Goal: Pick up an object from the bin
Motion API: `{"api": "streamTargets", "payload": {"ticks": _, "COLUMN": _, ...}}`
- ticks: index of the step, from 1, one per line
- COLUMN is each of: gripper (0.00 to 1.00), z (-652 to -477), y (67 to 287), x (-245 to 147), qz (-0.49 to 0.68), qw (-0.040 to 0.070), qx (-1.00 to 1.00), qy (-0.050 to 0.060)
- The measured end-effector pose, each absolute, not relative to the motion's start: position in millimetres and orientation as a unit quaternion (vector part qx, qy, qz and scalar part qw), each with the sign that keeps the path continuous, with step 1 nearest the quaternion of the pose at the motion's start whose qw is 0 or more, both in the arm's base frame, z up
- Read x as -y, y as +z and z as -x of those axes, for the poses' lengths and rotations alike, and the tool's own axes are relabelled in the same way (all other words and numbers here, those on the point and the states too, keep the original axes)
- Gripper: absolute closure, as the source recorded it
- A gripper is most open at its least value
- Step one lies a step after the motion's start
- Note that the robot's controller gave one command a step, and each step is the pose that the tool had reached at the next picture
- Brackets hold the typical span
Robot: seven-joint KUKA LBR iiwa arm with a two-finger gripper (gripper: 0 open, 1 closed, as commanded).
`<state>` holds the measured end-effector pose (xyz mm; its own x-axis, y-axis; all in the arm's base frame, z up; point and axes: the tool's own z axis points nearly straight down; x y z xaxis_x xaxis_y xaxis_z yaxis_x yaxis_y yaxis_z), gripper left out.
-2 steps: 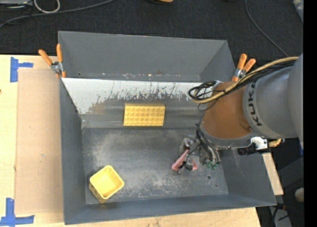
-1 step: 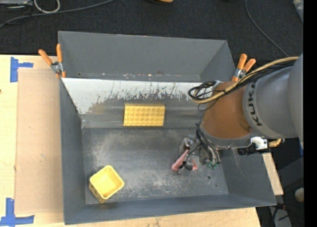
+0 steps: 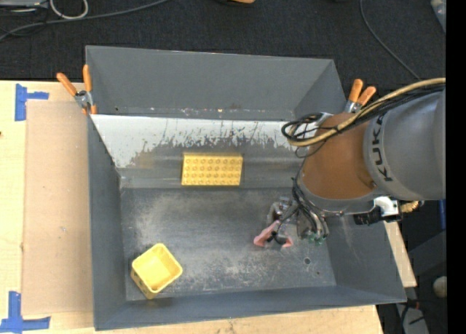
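Nearest the front, in the left corner of the grey metal bin [image 3: 218, 100], a small yellow square tub [image 3: 156, 269] sits on the floor with its open mouth up, turned at an angle to the walls and close to the front wall. Further in and over to the right, the gripper [image 3: 275, 239] is down low at the bin floor, its pink-tipped end and dark linkage just above or on the scuffed grey metal. I cannot tell whether it is open or closed, nor whether anything is caught in it. The floor right under it looks bare, and the tub lies well apart from it, to the left and forward. Above the gripper the orange cover [image 3: 331, 169] of the wrist bulges out, with a loop of black and yellow cables [image 3: 309, 127] at its top, and the thick grey arm [image 3: 408, 150] runs off over the bin's right wall. Farthest back, a flat yellow studded plate [image 3: 212, 171], like a building-brick baseplate, rests at the foot of the sloping rear wall, roughly in the middle. It is apart from the gripper, behind it and to its left.
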<state>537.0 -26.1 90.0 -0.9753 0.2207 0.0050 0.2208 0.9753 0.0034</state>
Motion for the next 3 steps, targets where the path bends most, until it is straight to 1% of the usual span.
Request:
{"api": "streamTargets", "payload": {"ticks": 1, "gripper": 1.0, "z": -537.1, "y": 106.7, "x": 26.4, "qz": 0.111, "qw": 0.002, "qx": 0.994, "qy": -0.002}}
{"api": "streamTargets", "payload": {"ticks": 3, "gripper": 1.0, "z": -537.0, "y": 151.6, "x": 26.5, "qz": 0.11, "qw": 0.003, "qx": 0.994, "qy": -0.002}}
